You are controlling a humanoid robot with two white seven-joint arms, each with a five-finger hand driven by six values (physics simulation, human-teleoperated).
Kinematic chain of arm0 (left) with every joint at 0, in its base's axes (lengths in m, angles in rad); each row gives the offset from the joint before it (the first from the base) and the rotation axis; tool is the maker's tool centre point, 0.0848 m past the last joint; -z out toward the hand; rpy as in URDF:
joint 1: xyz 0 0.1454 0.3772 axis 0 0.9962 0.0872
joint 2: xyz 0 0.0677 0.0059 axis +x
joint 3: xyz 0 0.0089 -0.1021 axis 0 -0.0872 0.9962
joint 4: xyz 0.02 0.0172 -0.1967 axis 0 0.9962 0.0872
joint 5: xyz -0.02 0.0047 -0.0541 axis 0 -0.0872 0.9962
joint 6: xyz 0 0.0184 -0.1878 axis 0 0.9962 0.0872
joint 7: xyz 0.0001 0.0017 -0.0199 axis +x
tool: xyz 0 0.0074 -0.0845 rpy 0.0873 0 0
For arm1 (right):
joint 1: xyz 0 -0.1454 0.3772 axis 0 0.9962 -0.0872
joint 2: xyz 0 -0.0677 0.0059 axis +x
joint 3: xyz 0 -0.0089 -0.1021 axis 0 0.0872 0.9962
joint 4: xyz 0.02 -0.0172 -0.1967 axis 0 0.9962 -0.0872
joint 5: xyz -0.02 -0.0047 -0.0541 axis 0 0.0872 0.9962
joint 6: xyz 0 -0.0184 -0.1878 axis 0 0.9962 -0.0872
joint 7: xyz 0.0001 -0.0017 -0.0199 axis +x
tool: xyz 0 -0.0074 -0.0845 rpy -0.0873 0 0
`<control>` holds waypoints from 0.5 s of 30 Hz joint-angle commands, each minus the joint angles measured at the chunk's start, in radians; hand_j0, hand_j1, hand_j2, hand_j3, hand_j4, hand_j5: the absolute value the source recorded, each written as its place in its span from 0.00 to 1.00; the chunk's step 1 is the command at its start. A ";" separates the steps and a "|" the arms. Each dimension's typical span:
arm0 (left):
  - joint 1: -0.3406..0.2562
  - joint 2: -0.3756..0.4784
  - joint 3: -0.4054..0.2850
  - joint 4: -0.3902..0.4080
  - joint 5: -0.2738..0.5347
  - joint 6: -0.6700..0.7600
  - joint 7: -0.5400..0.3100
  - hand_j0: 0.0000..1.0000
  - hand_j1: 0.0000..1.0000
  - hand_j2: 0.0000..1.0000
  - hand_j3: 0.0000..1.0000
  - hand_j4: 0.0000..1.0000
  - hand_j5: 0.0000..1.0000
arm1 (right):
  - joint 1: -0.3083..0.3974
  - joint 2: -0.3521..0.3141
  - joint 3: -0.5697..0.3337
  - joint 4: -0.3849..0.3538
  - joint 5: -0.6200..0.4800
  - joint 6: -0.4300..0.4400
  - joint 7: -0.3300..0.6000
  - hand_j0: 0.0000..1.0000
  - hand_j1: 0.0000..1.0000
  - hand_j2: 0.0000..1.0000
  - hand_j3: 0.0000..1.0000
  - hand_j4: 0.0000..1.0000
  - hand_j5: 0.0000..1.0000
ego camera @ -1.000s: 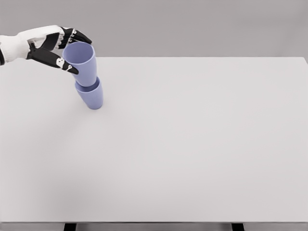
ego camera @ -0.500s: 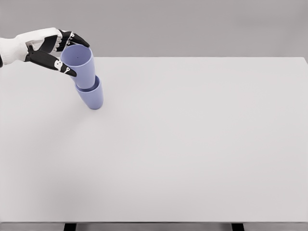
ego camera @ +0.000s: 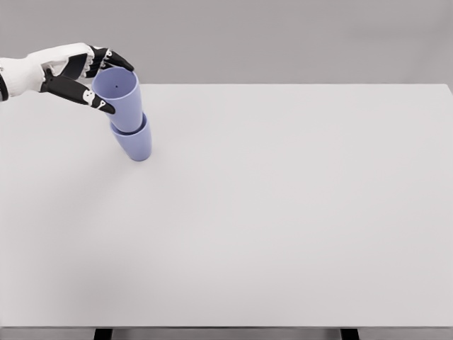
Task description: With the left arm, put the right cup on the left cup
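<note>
Two lavender cups stand stacked at the table's far left. The upper cup (ego camera: 122, 103) sits inside the lower cup (ego camera: 136, 144), with its open mouth facing up. My left hand (ego camera: 106, 83) comes in from the left edge and is shut on the upper cup's rim. Its thumb (ego camera: 99, 105) presses the near left side, and its fingertips (ego camera: 117, 62) curl over the far side of the rim. The right arm is out of view.
The white table (ego camera: 283, 212) spreads out to the right and toward me from the stack. Its far edge runs just behind the hand, and its front edge lies along the bottom of the picture.
The upper cup has sunk lower into the lower cup. My left hand came down a little with it, still around the rim.
</note>
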 commanded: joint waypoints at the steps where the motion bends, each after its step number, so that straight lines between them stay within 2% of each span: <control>1: 0.000 -0.001 0.001 0.011 0.003 0.000 0.000 0.68 0.68 0.68 0.68 0.68 0.68 | 0.000 0.000 0.000 0.000 0.000 0.000 0.000 1.00 1.00 1.00 1.00 1.00 1.00; 15: 0.009 -0.006 0.000 0.019 -0.002 0.000 0.002 0.68 0.68 0.68 0.68 0.68 0.68 | 0.000 0.000 0.000 0.000 0.000 0.000 0.000 1.00 1.00 1.00 1.00 1.00 1.00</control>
